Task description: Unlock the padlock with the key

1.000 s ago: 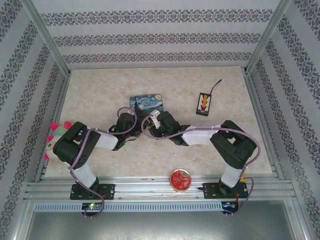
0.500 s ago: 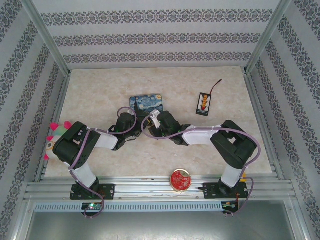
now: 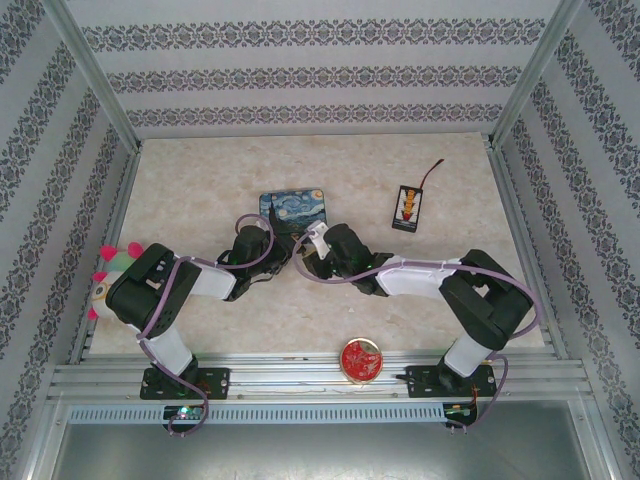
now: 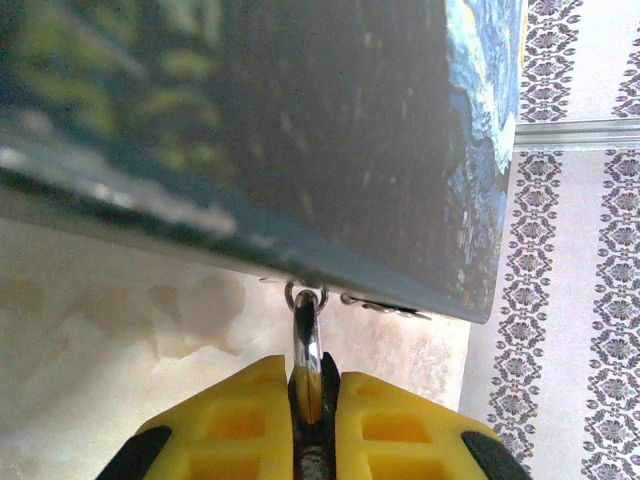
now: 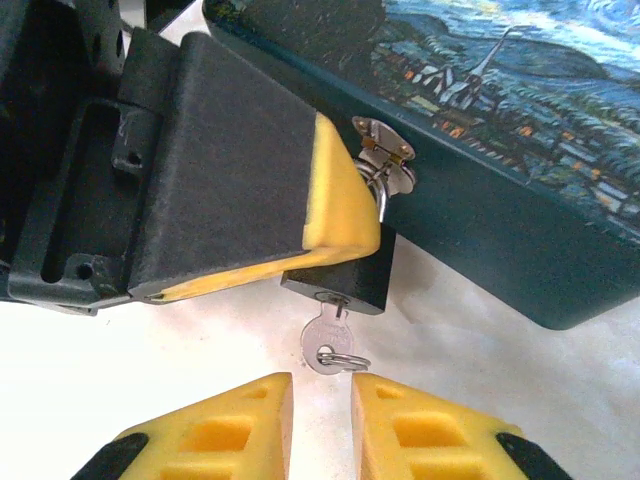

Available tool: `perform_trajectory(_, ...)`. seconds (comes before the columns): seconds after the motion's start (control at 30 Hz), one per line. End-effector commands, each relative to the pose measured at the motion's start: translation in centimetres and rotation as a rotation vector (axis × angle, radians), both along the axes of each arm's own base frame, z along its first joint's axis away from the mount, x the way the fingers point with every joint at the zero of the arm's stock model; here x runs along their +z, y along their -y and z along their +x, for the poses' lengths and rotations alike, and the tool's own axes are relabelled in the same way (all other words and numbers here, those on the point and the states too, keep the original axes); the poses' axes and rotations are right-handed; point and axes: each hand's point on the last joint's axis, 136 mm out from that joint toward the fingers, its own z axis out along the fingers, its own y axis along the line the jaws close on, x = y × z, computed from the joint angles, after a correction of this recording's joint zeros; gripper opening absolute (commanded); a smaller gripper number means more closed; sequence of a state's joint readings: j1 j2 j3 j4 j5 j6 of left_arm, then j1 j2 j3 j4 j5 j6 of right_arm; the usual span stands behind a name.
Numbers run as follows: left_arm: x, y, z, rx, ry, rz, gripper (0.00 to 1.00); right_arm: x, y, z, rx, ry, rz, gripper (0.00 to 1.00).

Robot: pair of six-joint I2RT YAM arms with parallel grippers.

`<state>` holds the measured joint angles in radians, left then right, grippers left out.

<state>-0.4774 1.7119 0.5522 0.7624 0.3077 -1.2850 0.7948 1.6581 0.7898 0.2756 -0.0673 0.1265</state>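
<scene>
Closest in, the right claw (image 5: pixel 320 392) has its two yellow tips a little way apart with nothing in them, and the small silver key (image 5: pixel 324 342) sits just in front of that gap, stuck into the bottom of the padlock (image 5: pixel 338 282). The left claw (image 4: pixel 314 400) is squeezed tight on the dark padlock. Behind that, the padlock's thin silver loop (image 4: pixel 307 335) goes through the clasp (image 5: pixel 383 143) on the front of the blue painted tin (image 5: pixel 520 140), which lies on the table (image 5: pixel 490 360).

black padlock (image 5: pixel 345 284), silver key (image 5: pixel 322 338), starry blue tin (image 5: pixel 520 110)
</scene>
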Motion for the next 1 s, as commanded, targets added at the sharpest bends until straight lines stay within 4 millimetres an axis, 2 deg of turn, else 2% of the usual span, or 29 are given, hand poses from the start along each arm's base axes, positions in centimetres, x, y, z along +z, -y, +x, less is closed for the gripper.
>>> perform_trajectory(0.0, 0.8, 0.3, 0.3, -0.009, 0.011, -0.022, 0.00, -0.5, -1.0, -0.2, 0.037, -0.007, -0.013, 0.24)
perform_trajectory(0.2, 0.8, 0.3, 0.3, -0.010, 0.010, -0.026, 0.00, -0.9, -2.2, -0.4, 0.078, -0.005, -0.050, 0.24)
perform_trajectory(0.5, 0.7, 0.4, 0.3, -0.012, 0.006, -0.031, 0.00, -1.3, -2.7, -0.3, 0.097, -0.010, -0.069, 0.24)
perform_trajectory(0.83, 0.6, 0.3, 0.2, -0.010, 0.001, -0.031, 0.00, 0.5, -2.3, -1.9, 0.122, 0.024, -0.042, 0.25)
perform_trajectory(0.97, 0.6, 0.3, 0.3, -0.009, 0.003, -0.032, 0.00, 0.6, -2.1, -1.9, 0.120, 0.027, -0.047, 0.33)
